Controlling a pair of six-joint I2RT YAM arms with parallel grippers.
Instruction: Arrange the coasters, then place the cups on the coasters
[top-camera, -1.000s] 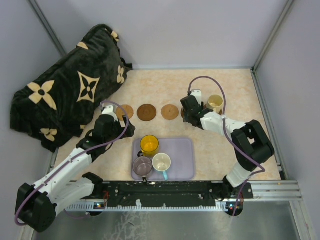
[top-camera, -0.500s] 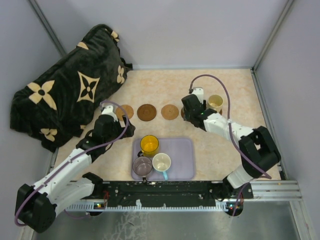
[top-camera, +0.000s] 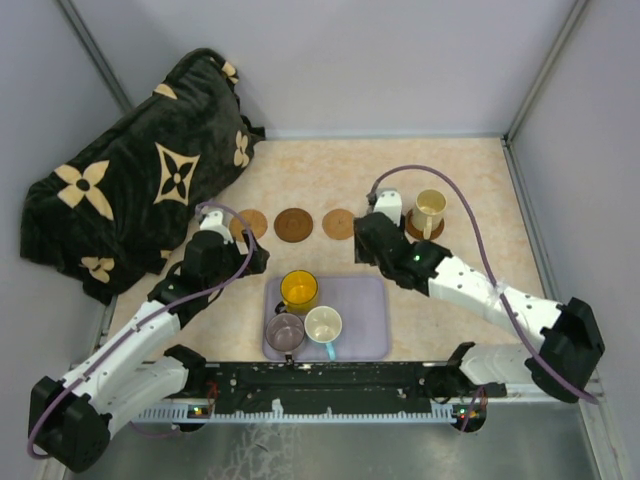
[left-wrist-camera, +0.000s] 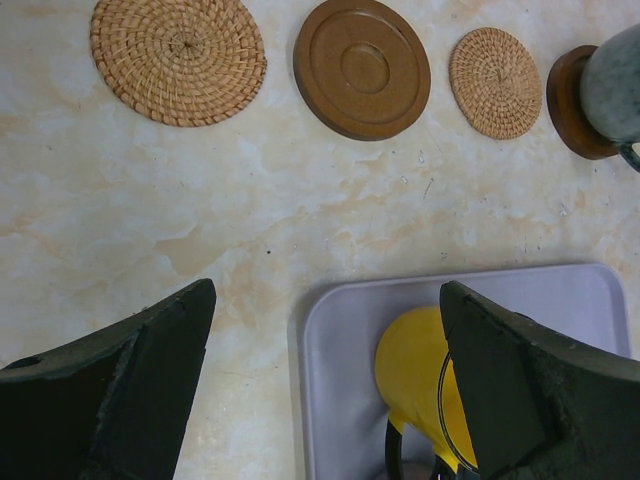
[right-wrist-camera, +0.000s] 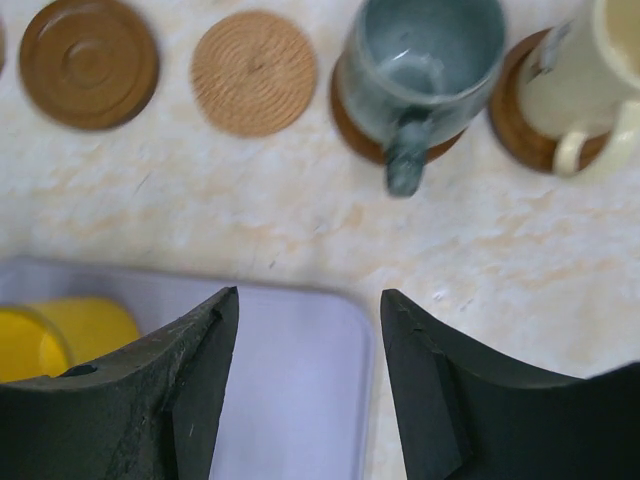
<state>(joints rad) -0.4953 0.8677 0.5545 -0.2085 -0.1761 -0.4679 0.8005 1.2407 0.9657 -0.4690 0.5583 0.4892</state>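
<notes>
Tabletop (top-camera: 470, 180) | overhead: right arm (top-camera: 460, 285) hides grey-green mug (right-wrist-camera: 425, 55) | wrist: cream mug (right-wrist-camera: 590, 70) cropped

Rough, matt woven fibre in the large woven coaster (left-wrist-camera: 178, 58) and the small woven coaster (left-wrist-camera: 496, 82); smooth turned wood with a dull sheen in the ringed brown coaster (left-wrist-camera: 361, 67). Speckled, softly glossy glaze on the grey-green mug (right-wrist-camera: 425, 50); shiny glaze on the cream mug (right-wrist-camera: 575, 75) and the yellow mug (left-wrist-camera: 415, 370). Smooth matt plastic for the lavender tray (left-wrist-camera: 340, 400). Smooth marbled beige on the tabletop (left-wrist-camera: 200, 220). Plush, velvety cloth in the black blanket (top-camera: 130, 190). Smooth white plastic on the right arm's shell (top-camera: 480, 292).
</notes>
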